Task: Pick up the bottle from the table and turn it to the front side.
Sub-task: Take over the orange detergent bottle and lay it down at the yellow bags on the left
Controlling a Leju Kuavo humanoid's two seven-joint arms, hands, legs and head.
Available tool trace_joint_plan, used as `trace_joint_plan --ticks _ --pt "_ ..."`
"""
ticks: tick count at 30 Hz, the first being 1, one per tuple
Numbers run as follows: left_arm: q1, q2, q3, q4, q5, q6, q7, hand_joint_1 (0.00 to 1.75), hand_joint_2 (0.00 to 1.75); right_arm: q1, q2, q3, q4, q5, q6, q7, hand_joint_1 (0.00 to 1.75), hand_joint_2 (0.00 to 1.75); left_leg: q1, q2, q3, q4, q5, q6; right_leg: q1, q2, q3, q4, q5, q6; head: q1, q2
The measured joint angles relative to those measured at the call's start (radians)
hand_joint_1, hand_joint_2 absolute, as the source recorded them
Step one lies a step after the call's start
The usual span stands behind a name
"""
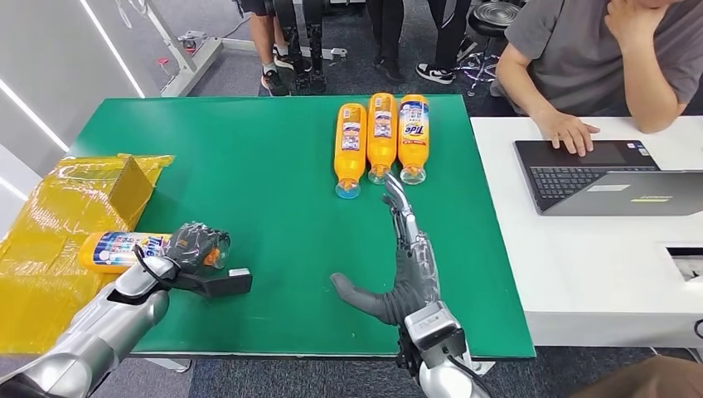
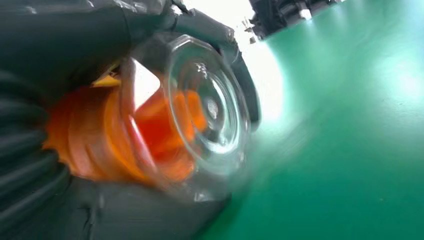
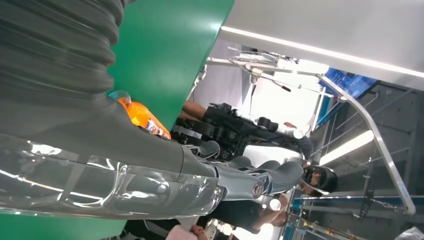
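Note:
My left hand (image 1: 192, 247) grips an orange bottle (image 1: 124, 249) near its clear cap end, at the table's left front; the bottle lies sideways with its blue and white label up. In the left wrist view the clear cap (image 2: 200, 110) and orange neck sit between my grey fingers (image 2: 125, 210). Three more orange bottles (image 1: 381, 137) lie side by side at the far middle of the green table (image 1: 249, 166), caps toward me. My right hand (image 1: 406, 257) lies flat and open on the table, its fingertips (image 1: 388, 184) just short of the middle bottle's cap.
A yellow taped cardboard box (image 1: 66, 224) stands at the table's left edge, behind the held bottle. A white desk (image 1: 597, 265) with a laptop (image 1: 605, 176) adjoins on the right, where a seated person rests a hand (image 1: 568, 131). People's legs stand beyond the far edge.

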Motion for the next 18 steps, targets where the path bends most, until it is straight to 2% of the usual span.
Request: trace_joint_plan --ticks 14,18 --pt "0.014 0.002 0.029 0.000 -0.028 0.025 0.031 0.00 1.75 -0.008 -0.010 0.031 0.038 -0.023 -0.019 -0.014 0.00 1.75 0.000 0.001 0.006 -0.002 0.000 -0.001 0.000 0.001 0.005 0.000 0.000 0.000 0.000 0.000" --pt "0.025 0.021 0.054 -0.012 -0.040 0.031 0.027 0.00 1.75 -0.008 -0.012 0.033 0.040 -0.025 -0.029 -0.014 0.00 1.75 0.000 0.001 0.008 -0.003 0.001 -0.001 0.000 0.001 0.006 0.000 0.000 0.000 0.000 0.000"
